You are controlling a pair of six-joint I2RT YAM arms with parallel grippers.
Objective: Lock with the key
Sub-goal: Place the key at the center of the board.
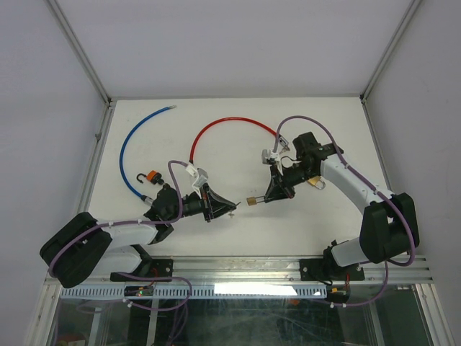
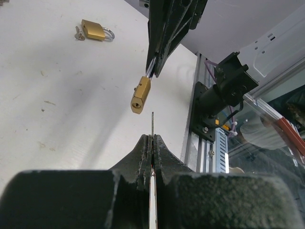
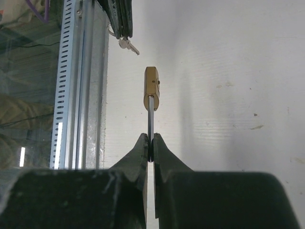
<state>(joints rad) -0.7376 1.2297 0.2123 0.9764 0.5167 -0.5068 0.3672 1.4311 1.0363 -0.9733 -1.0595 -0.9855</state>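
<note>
Centre frame: your left fingers (image 2: pixel 139 160) pinched the key (image 2: pixel 152 123), right fingers (image 3: pixel 138 155) clamped the lock (image 3: pixel 152 88); insertion seemingly awaited, needing blade-to-keyhole alignment.

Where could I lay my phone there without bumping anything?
Bare: the far strip behind the blue cable and red cable, and the table strip along the near rail. Crowded: the middle, where the left gripper with its key faces the right gripper with the brass lock.
</note>
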